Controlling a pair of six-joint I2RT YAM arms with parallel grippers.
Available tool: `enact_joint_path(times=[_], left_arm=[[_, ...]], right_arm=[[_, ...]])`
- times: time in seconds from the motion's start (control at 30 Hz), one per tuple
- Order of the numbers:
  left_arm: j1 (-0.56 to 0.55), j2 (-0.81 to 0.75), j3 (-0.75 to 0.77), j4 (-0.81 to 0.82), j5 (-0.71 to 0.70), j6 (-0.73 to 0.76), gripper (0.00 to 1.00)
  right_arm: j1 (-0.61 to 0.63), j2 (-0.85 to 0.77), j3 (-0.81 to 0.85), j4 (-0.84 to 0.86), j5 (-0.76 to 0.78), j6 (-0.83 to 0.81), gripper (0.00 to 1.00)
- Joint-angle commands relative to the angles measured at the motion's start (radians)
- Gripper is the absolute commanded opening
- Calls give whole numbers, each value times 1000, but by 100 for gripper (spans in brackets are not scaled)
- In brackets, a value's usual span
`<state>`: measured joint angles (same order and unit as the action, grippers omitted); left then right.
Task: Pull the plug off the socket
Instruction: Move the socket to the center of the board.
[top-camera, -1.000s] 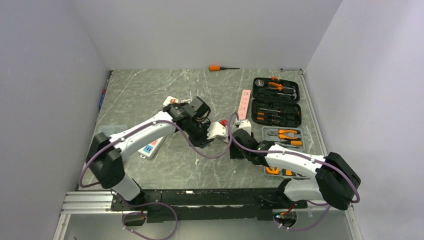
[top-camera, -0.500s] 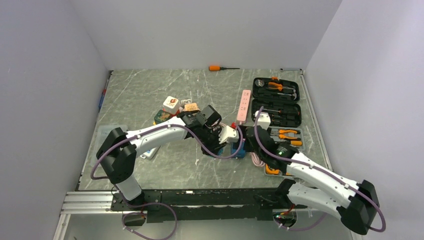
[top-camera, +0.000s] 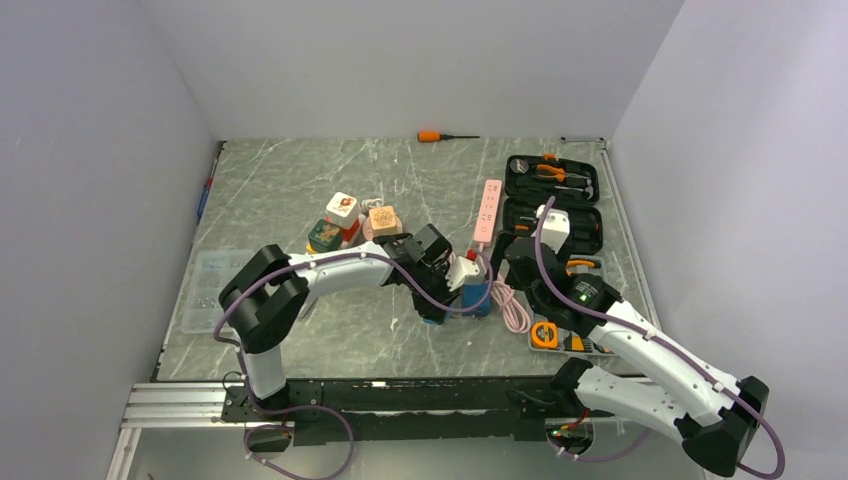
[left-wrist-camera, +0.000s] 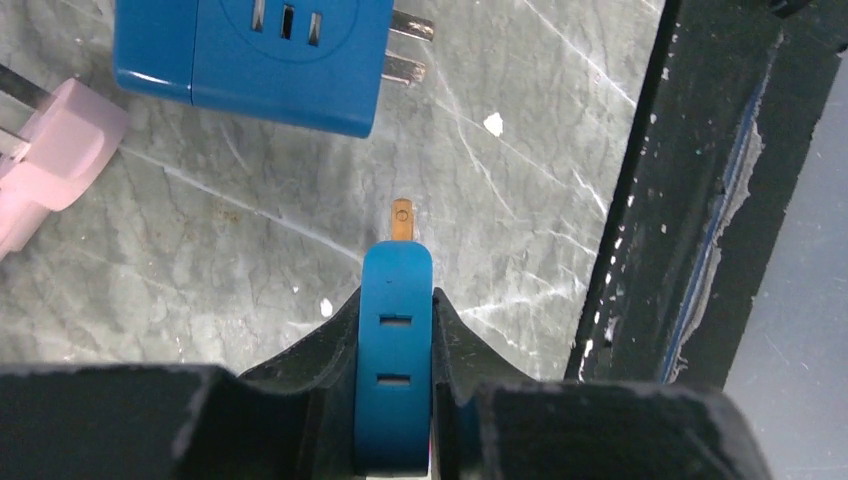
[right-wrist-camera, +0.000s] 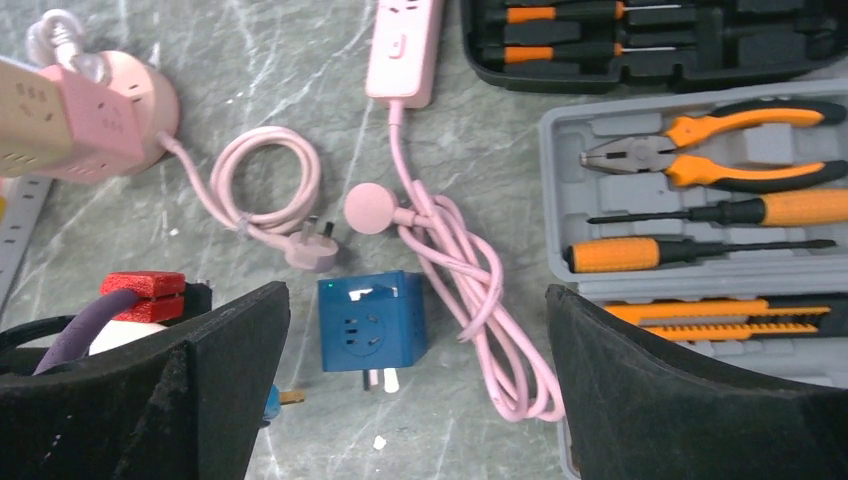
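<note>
The blue cube socket (right-wrist-camera: 372, 322) lies on the table with its own prongs pointing toward the near edge; it also shows in the top view (top-camera: 479, 300) and the left wrist view (left-wrist-camera: 270, 50). My left gripper (left-wrist-camera: 396, 335) is shut on a flat blue plug (left-wrist-camera: 396, 300), whose brass prong sticks out just above the table. The plug is apart from the socket, to its near left (top-camera: 432, 318). My right gripper (right-wrist-camera: 415, 380) is open and empty, hovering above the socket, its fingers (right-wrist-camera: 230, 380) wide on both sides.
A pink power strip (right-wrist-camera: 405, 50) lies behind the socket and its coiled pink cable (right-wrist-camera: 480, 290) right of the socket. A round pink socket (right-wrist-camera: 110, 120) is at left. Tool cases (top-camera: 552, 200) with pliers (right-wrist-camera: 700, 150) stand at right. Toy blocks (top-camera: 345, 215) are behind the left arm.
My left gripper moved right and down toward the table with the blue plug. My right gripper let go of the blue socket, opened and rose toward the back right.
</note>
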<state>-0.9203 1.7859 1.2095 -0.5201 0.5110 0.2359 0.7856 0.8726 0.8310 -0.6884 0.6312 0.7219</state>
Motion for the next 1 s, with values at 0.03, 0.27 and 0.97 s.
enact_joint_path(times=[0.03, 0.27, 0.97], left_arm=[[-19, 4, -33, 143, -12, -58, 18], [-51, 23, -66, 171, -51, -80, 39], [121, -138, 466, -411, 123, 177, 99]], right_arm=[[-16, -23, 41, -36, 54, 35, 100], [-38, -32, 60, -12, 66, -13, 100], [-63, -24, 100, 14, 68, -75, 100]])
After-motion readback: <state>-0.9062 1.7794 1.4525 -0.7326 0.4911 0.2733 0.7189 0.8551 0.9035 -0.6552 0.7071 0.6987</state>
